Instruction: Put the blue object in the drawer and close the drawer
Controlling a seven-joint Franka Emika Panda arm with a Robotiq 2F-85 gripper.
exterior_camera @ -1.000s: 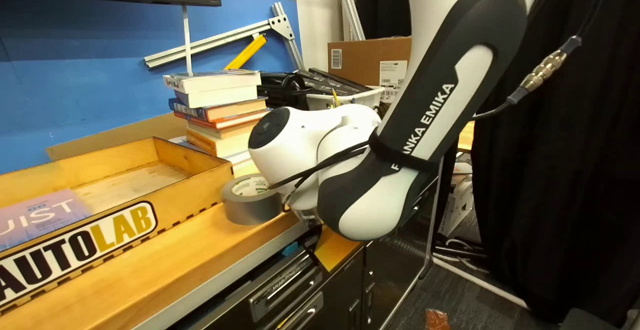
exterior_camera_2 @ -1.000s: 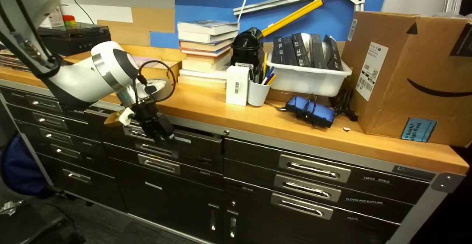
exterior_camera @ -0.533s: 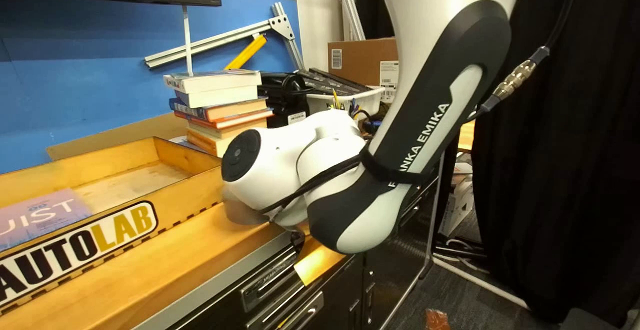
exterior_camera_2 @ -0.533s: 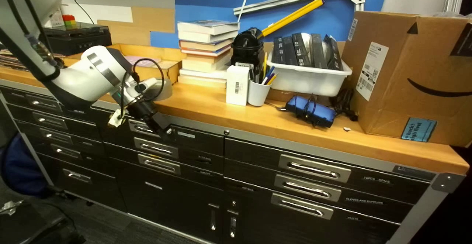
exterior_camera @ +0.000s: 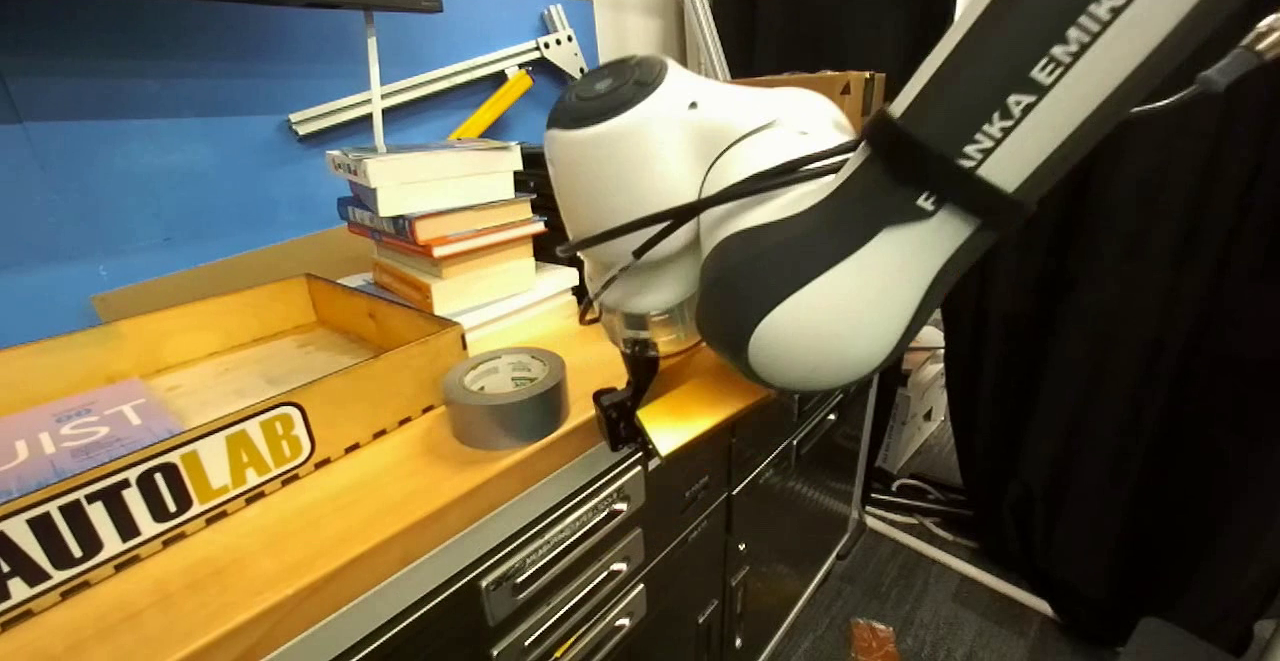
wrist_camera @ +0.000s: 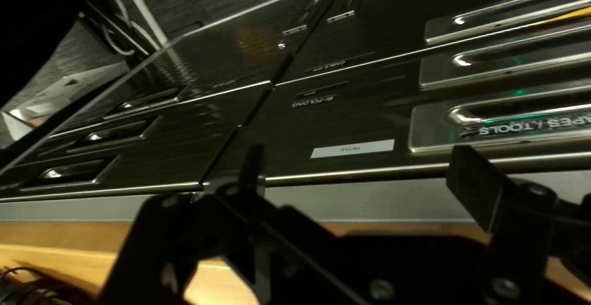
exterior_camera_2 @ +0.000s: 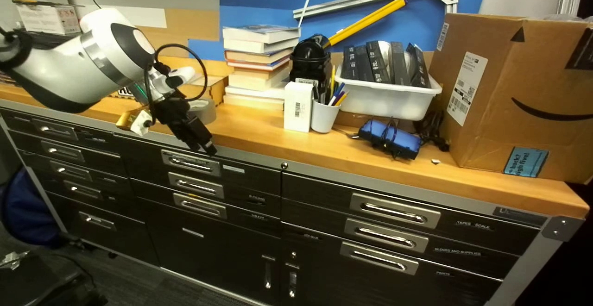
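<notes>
While the fingers (wrist_camera: 473,182) hang spread wide apart at the near edge of the worktop (exterior_camera_2: 255,128), the drawer (exterior_camera_2: 257,176) below is closed flush, interior hidden. Beyond, a grey tape roll (exterior_camera: 510,421) lies flat; stacked books (exterior_camera_2: 261,63) stand farther back.

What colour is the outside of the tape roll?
The tape roll is grey on its outside; an exterior view shows it best.

AUTOLAB on tray (exterior_camera: 380,401), IST on book (exterior_camera: 85,436), ANKA EMIKA on arm (exterior_camera: 870,241). Top drawer (wrist_camera: 364,132) reads TACTILE, its handle (wrist_camera: 503,120) APES / TOOLS, lower drawer (wrist_camera: 369,88) BI-FOLDING. Two other drawers (exterior_camera_2: 454,230): TAPES SCALE, GLOVES AND SUPPLIES; box (exterior_camera_2: 505,93) sticker (exterior_camera_2: 526,162): back?, five!
</notes>
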